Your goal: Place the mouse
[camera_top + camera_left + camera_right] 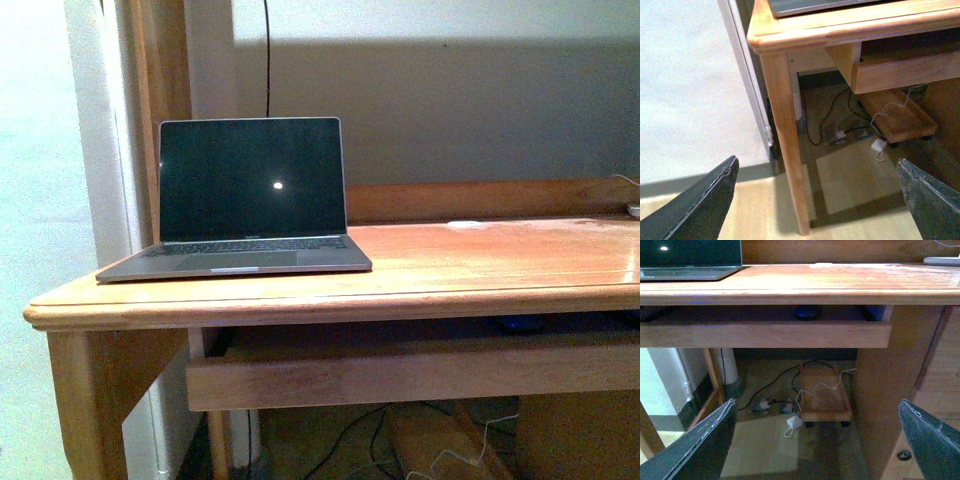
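Note:
The mouse (807,312) is a small dark rounded shape in the shadowed slot under the desktop, on the pull-out tray (765,335). In the front view the mouse (522,323) shows only as a dim bluish patch there. My right gripper (817,401) hangs open and empty, low in front of the desk, well below and short of the mouse. My left gripper (817,160) is open and empty too, above the floor beside the desk's left front leg (787,140). Neither arm appears in the front view.
An open laptop (250,200) with a dark screen stands on the left of the wooden desk (480,260). A small pale patch shows mid-desk and a white object (633,209) at its far right edge. Under the desk are cables, a white charger (794,422) and a wheeled wooden board (824,395).

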Robot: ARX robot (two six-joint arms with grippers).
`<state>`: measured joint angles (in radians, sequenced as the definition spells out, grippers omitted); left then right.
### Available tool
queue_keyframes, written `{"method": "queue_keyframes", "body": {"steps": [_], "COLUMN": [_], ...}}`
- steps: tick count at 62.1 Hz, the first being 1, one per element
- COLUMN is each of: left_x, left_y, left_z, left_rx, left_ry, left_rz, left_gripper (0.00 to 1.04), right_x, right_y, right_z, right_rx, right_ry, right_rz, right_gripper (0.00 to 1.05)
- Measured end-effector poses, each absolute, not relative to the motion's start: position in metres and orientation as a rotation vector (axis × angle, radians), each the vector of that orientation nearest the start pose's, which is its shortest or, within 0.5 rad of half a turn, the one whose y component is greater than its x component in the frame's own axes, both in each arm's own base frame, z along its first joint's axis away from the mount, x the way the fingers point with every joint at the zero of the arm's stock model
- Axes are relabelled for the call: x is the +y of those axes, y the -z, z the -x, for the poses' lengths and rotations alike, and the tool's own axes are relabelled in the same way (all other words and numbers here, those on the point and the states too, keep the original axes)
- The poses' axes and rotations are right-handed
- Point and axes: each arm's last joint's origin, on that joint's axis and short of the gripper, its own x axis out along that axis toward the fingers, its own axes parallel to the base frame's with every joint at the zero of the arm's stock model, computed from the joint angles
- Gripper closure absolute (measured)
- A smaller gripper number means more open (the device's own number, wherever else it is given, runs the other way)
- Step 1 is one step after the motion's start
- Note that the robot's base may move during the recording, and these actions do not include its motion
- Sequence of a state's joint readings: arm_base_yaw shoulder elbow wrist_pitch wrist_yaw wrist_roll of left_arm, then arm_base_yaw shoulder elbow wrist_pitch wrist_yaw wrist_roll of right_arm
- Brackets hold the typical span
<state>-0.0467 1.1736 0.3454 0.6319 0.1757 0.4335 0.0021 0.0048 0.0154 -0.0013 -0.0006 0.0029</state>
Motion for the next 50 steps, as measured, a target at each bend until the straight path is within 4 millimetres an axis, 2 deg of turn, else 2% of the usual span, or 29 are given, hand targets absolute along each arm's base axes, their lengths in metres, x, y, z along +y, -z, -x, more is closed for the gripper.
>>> {"method": "queue_keyframes", "body": {"steps": [15,22,34,50], "left_x": [-0.055,-0.069,-0.082,-0.093], "left_y": [-0.145,-0.128,-0.123,-0.108], "left_z": [-0.295,-0.321,-0.366,-0.409], "left_rx": [0.028,-0.018,-0.128,-0.188], "left_ry": [0.467,0.541,0.566,0.606], "left_rz": [-0.976,-1.132,-1.274,-1.333], "left_gripper": [0.08,0.08,0.08,0.08], "right_x": [0.0,0.0,0.0,0.0], "right_y": [-0.168,-0.168,-0.168,-0.168], "right_z": [-0.097,-0.097,-0.097,-0.097], "right_rx": [-0.01,-0.01,-0.01,-0.01], "right_ry": [-0.003,-0.002,-0.002,-0.002], "right_rz": [-0.002,-0.002,-0.002,-0.002], "right_gripper": [0.07,0.07,0.07,0.07]}}
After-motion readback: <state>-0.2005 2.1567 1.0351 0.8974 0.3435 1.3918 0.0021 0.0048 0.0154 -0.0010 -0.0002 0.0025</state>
